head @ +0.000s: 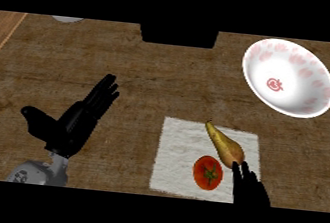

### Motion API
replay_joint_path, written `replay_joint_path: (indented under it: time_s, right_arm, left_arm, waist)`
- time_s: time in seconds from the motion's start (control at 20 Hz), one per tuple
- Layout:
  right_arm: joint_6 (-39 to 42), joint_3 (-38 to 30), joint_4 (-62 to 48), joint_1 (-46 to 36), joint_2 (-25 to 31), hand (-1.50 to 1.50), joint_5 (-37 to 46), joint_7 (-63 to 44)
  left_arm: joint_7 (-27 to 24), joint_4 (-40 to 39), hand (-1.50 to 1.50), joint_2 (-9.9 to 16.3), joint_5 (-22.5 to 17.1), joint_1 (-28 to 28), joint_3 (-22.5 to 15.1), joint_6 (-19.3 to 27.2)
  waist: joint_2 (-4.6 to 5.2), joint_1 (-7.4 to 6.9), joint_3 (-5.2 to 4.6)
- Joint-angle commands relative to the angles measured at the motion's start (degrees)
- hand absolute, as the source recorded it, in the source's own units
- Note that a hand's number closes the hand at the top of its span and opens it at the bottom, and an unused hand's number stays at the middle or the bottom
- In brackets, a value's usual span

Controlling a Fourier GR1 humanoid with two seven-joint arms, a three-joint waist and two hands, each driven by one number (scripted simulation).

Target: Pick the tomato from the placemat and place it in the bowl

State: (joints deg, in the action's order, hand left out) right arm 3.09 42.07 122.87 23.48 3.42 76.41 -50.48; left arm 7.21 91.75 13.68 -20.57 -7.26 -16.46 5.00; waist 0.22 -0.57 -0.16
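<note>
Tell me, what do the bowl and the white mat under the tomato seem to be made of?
The bowl looks like glazed ceramic: smooth white with pink printed marks. The placemat seems woven cloth, with a matte, nubbly white surface under the tomato.

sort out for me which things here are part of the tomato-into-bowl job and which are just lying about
Part of the job:
tomato, on the placemat
white placemat
white bowl with pink marks, far right
right hand, just beside the tomato

Just lying about:
yellowish pear, on the placemat next to the tomato
dark box at the far edge
left hand, open, resting at the left
</note>
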Motion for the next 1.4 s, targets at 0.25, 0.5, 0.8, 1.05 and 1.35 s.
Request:
replay_joint_path:
  time_s: [0.25, 0.5, 0.8, 1.05, 1.35]
  right_arm:
    - [9.63, 2.49, -5.22, -9.46, -3.34, -1.5, -3.56, -13.63]
    - [6.84, -0.2, -12.98, -15.97, -3.38, -1.5, -6.41, -12.73]
    - [8.31, -5.55, -15.13, -20.14, -3.4, -1.5, -9.21, -11.21]
    - [0.37, -3.94, -20.87, -19.88, -3.4, -1.5, -7.99, -10.43]
    - [-3.6, -6.11, -20.8, -14.85, -0.93, -1.5, -7.29, -5.19]
  left_arm:
    - [-0.45, -5.07, 0.0, -1.85, 1.23, -3.01, 2.58, -2.74]
    - [0.27, -4.37, 0.0, -4.21, 4.3, -1.65, 2.16, -2.14]
    - [1.0, -1.64, 0.0, -5.45, 6.4, -0.06, 2.97, -2.36]
    - [-2.78, -2.64, 0.0, -4.64, 6.17, 3.3, 4.85, -6.87]
    - [-0.61, -4.71, 0.0, -5.54, 6.19, -0.19, 7.7, -8.14]
  waist:
    - [-0.22, 0.71, 0.14]
    - [-0.21, 0.58, 0.16]
    - [-0.23, 0.45, 0.16]
    - [-0.22, 0.41, 0.16]
    - [-0.23, 0.74, 0.16]
